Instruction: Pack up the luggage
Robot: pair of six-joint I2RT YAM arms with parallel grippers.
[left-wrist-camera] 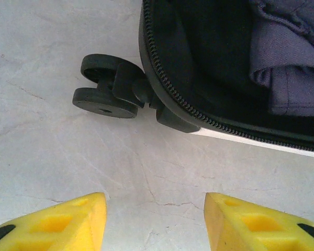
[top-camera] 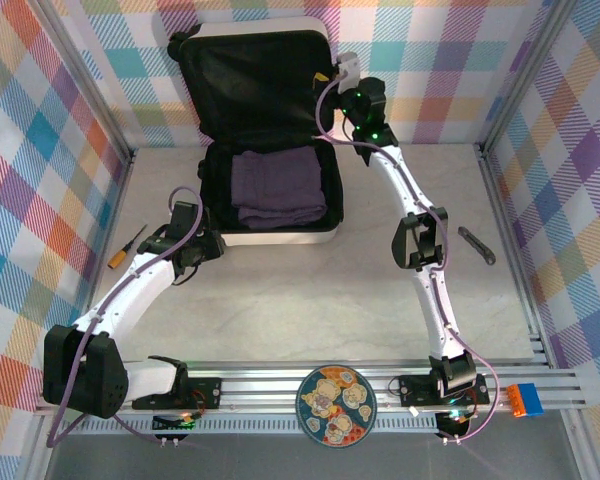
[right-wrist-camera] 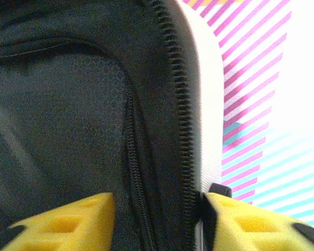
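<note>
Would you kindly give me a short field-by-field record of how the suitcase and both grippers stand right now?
luggage: open, lid upright at the back
contents: folded purple-grey garment in the base
right gripper: fingers astride the lid's right rim; grip unclear
left gripper: open, above the table near a wheel
loose items: screwdriver left, grey tool right, plate near edge

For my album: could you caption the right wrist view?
Right hand straddling the zippered lid edge of the open luggage.
</note>
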